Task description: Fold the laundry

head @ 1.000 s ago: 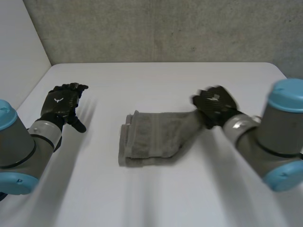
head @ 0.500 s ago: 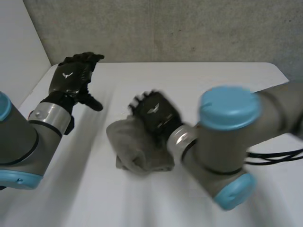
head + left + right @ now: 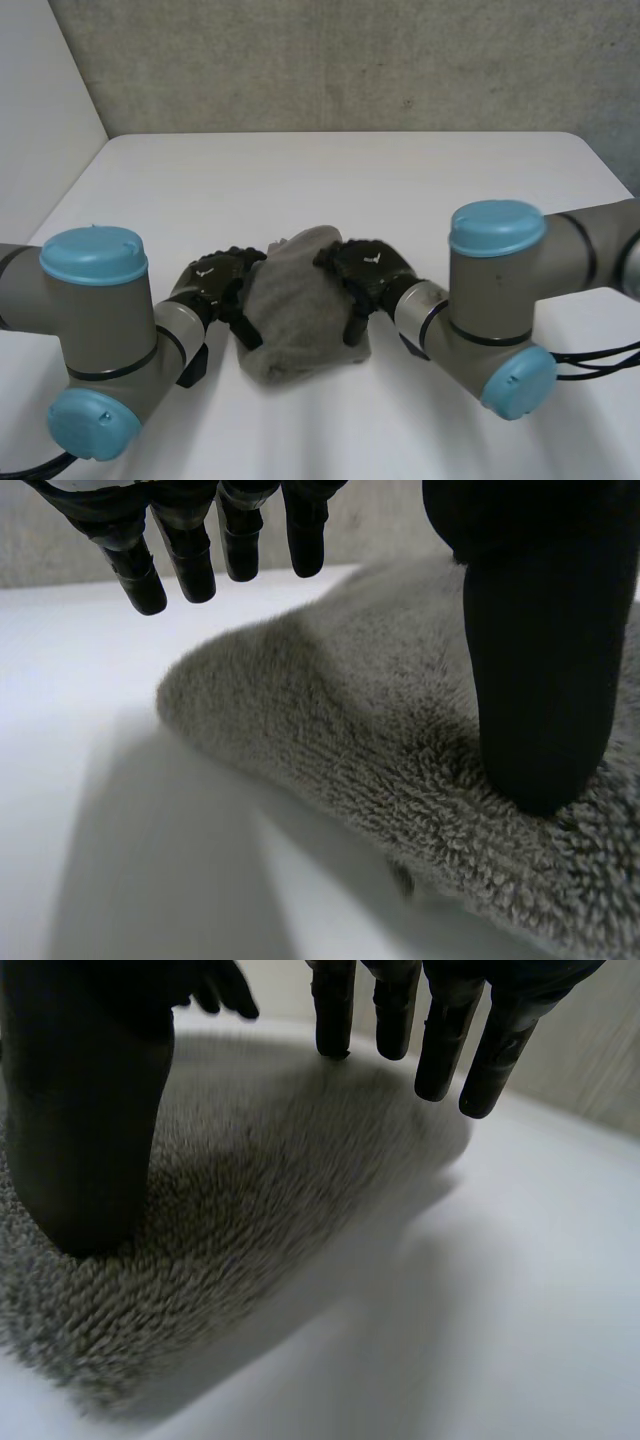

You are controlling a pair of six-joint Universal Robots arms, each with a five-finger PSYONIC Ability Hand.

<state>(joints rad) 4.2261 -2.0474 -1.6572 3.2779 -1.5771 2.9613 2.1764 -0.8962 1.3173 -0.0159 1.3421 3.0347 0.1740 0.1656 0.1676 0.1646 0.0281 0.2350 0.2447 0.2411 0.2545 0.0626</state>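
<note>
A grey towel (image 3: 300,318) lies bunched in a small thick bundle at the middle of the white table (image 3: 330,180). My left hand (image 3: 214,286) sits low against the bundle's left side. In the left wrist view its thumb (image 3: 535,680) presses down on the towel (image 3: 370,740) and its fingers (image 3: 190,550) hang straight above the cloth, holding nothing. My right hand (image 3: 368,274) lies on the bundle's right side. Its thumb (image 3: 85,1120) rests on the towel (image 3: 260,1180) and its fingers (image 3: 440,1030) reach straight over the cloth's edge. Both hands are open.
A grey wall (image 3: 350,60) runs along the table's far edge. Bare table surface lies beyond the towel and in front of it. Both forearms cross low over the near half of the table on either side of the towel.
My right hand carried the towel's right side over to the left, bunching it up, then let go. My left hand came in from the far left to the towel's left side.
</note>
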